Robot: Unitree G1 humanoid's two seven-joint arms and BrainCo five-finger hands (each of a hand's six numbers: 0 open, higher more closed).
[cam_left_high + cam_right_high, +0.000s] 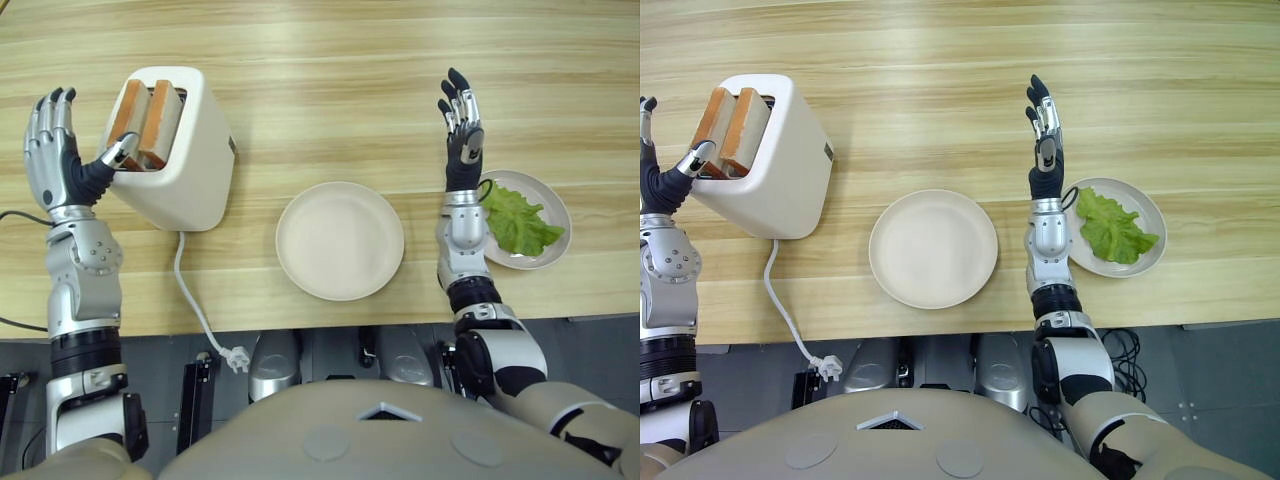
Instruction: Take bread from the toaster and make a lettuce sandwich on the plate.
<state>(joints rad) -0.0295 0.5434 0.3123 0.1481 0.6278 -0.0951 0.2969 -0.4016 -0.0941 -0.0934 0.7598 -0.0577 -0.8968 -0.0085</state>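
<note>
A white toaster (185, 150) stands at the left of the wooden table with two bread slices (145, 118) sticking up from its slots. My left hand (55, 145) is beside the toaster's left side, fingers spread, thumb touching the near end of the bread. An empty cream plate (340, 240) lies in the middle. A lettuce leaf (520, 220) rests on a small plate (555, 205) at the right. My right hand (460, 125) is raised open just left of that small plate, holding nothing.
The toaster's white cord and plug (205, 320) trail over the table's front edge. Bare wooden tabletop (340, 80) stretches behind the plates.
</note>
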